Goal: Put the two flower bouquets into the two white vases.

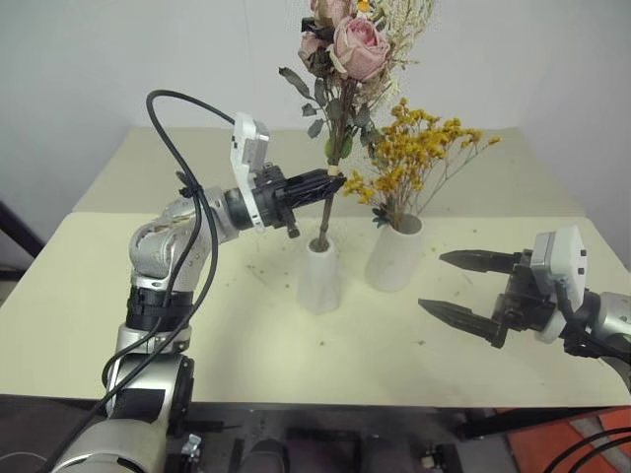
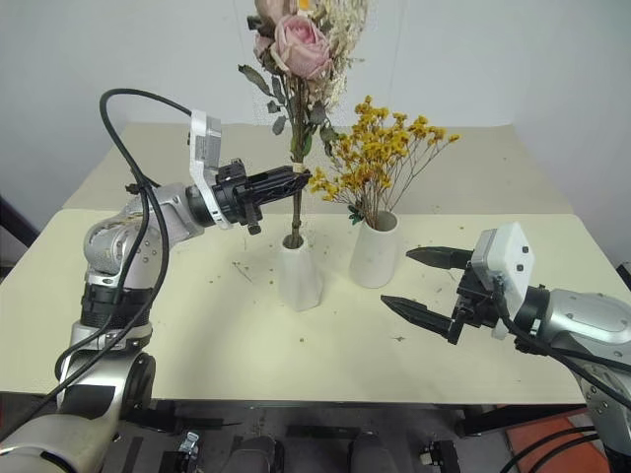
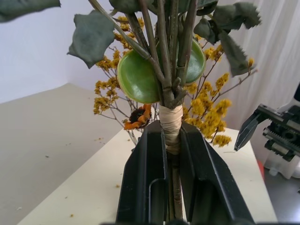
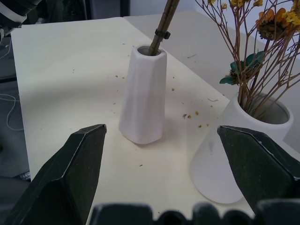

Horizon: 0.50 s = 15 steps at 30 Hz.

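The bouquet of pink roses (image 1: 350,49) stands upright, its bound stems (image 3: 171,124) clamped in my left gripper (image 1: 330,183), which is shut on them. The stem ends reach into the small mouth of the slimmer white vase (image 1: 319,271), as the right wrist view shows (image 4: 143,98). Just to the right, the yellow-orange bouquet (image 1: 419,153) sits in the wider white vase (image 1: 394,258). My right gripper (image 1: 431,281) hovers open over the table to the right of both vases, its fingers pointing toward them with nothing between them.
Both vases stand near the middle of a cream table (image 1: 118,305) sprinkled with small flower crumbs (image 1: 258,268). A second cream table (image 1: 168,168) adjoins behind, against a white wall. A black cable (image 1: 187,187) loops over my left arm.
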Tool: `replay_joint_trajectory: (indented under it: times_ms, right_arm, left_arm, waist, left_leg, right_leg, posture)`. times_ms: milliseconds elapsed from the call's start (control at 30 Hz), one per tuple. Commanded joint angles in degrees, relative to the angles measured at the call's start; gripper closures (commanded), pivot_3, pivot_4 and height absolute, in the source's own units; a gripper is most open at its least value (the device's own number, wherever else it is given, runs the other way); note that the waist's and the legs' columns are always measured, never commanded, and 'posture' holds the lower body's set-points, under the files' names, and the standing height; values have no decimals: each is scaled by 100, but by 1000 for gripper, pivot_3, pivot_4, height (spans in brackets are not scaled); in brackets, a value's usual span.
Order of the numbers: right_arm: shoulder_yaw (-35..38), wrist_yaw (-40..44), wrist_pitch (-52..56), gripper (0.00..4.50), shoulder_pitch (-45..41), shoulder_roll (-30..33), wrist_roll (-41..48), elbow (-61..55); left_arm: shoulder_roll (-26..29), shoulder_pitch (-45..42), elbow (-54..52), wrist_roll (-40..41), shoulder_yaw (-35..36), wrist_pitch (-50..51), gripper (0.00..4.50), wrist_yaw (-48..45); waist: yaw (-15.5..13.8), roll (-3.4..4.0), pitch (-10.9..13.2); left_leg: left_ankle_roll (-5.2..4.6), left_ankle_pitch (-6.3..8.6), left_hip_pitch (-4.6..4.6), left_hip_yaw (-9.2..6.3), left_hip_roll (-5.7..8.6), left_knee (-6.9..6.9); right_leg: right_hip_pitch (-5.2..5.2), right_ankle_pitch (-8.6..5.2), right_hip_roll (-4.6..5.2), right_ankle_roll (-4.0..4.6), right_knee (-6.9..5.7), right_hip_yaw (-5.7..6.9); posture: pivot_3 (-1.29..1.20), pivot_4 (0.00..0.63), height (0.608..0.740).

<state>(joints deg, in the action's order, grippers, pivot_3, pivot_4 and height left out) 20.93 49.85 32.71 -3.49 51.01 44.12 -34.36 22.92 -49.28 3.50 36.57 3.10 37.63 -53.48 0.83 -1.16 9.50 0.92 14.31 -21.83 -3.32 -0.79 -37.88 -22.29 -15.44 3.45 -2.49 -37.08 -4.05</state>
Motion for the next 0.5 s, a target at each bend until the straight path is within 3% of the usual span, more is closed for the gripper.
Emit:
replay_joint_trajectory:
  times_ms: [33,500]
  right_arm:
    - [225,-16,-96,0,9,-28,120,-166]
    - [236,-12,-124,0,35,-82,110,-179]
  left_arm:
    - [12,55,-226,-17,16,-217,4373,-69]
    - [-126,651,-760,104,73,-219,4373,106]
  waist:
    - [0,0,0]
    - [0,0,0]
  left_leg:
    - [0,0,0,0,-1,0]
    - [0,0,3,0,-1,0]
  right_leg:
    - [0,0,0,0,0,1]
    - [2,0,0,0,-1,0]
  posture:
    - [0,150,740]
    - [0,150,740]
